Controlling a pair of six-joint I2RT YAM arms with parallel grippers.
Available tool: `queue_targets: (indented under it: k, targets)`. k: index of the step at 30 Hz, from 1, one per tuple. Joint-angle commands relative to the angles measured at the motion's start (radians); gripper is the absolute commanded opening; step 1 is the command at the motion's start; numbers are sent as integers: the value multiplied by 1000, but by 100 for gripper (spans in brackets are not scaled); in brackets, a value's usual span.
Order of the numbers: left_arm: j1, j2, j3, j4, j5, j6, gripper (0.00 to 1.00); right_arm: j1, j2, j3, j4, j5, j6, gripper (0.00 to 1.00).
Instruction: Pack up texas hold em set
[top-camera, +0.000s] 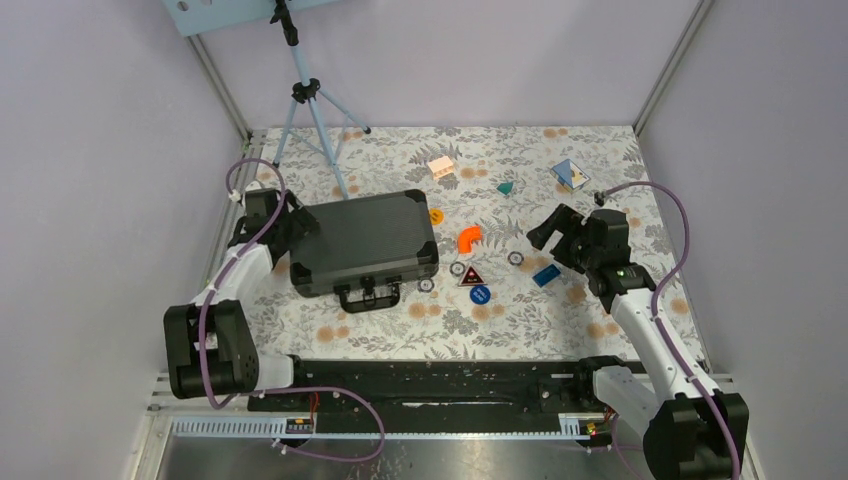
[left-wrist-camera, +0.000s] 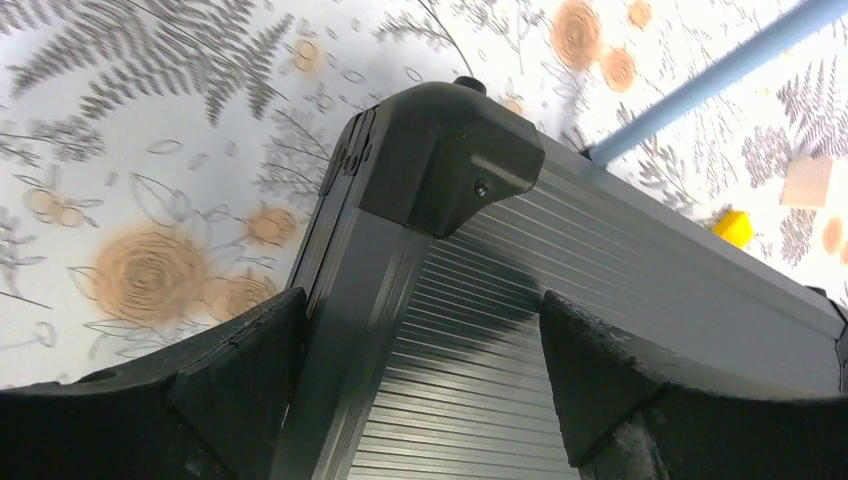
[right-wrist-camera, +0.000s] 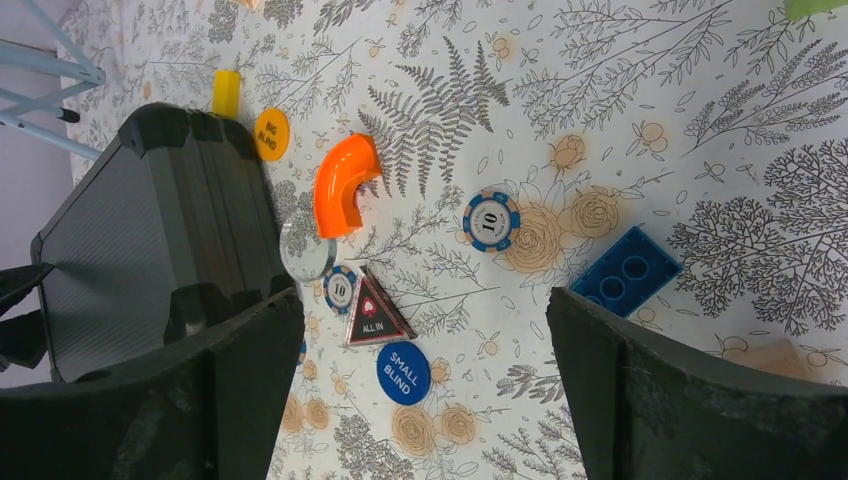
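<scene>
On floral table (top-camera: 560, 330), closed briefcase (top-camera: 365, 243), left end effector (left-wrist-camera: 418, 310) wide astride its corner, right end effector (right-wrist-camera: 425, 300) wide.

Plain lilac walls (top-camera: 470, 60) close me in on three sides. My table (top-camera: 560, 335) wears a cloth of grey ferns and orange blooms. A pale blue tripod (top-camera: 312, 110) stands near its far left corner. The light is soft and even.

The corner of a black briefcase (left-wrist-camera: 560, 300) sits between the spread fingers of the left gripper (left-wrist-camera: 420, 335), above a floral table (left-wrist-camera: 150, 150) and blue tripod leg (left-wrist-camera: 720, 75).
</scene>
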Motion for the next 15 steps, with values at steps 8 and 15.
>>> queue_targets:
  k: [8,15]
  targets:
    - [-241,75,-12,-118,151,-150,84,11,-11,-12,-16,24,12,99]
    - [-253,61,33,-187,95,-130,86,10,71,43,-32,26,3,99]
